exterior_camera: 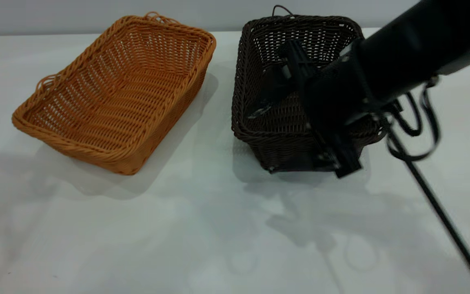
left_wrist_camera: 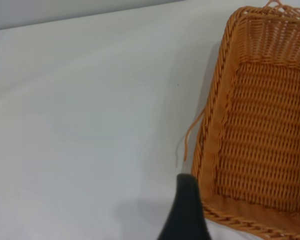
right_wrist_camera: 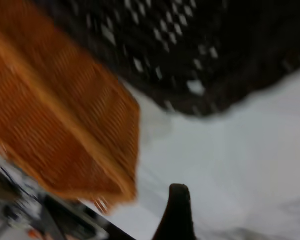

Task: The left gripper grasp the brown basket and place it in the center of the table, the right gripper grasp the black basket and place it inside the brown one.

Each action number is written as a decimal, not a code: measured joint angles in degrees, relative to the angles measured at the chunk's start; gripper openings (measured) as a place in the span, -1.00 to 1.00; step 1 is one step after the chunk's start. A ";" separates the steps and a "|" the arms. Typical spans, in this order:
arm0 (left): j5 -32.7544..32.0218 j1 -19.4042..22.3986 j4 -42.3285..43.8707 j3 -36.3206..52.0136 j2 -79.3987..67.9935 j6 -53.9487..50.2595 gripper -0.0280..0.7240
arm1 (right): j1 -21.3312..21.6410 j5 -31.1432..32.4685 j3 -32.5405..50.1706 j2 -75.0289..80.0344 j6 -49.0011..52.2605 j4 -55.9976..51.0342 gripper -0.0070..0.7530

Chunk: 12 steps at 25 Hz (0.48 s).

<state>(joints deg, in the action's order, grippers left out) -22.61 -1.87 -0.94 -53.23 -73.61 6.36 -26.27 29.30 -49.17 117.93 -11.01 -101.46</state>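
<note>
The right gripper (exterior_camera: 300, 118) hangs over the black basket (exterior_camera: 259, 122) near the table's (exterior_camera: 137, 245) far edge, fingers spread across its near rim; the brown basket (exterior_camera: 116, 94) sits just left.

An orange-tan rectangular woven wicker basket (exterior_camera: 116, 92) at the frame's upper left shows ribbed open weave. A near-black rectangular wicker basket (exterior_camera: 284, 122), upper centre, has lattice gaps. The plain matte bench (exterior_camera: 137, 237) is white-grey. The right gripper (exterior_camera: 300, 122) is black.
</note>
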 joint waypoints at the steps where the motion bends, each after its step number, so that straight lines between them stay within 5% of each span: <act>1: 0.30 0.00 0.00 0.00 -0.18 -0.33 0.54 | 0.00 -1.19 -1.46 1.09 1.13 -0.14 0.52; 12: 1.13 0.00 0.00 -2.54 -7.58 -2.03 0.54 | -3.82 -23.90 -6.50 8.23 17.14 -1.26 0.39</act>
<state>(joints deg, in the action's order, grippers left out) -21.47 -1.87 -0.94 -55.77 -81.19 4.32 -30.09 5.40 -55.67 126.16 6.13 -102.72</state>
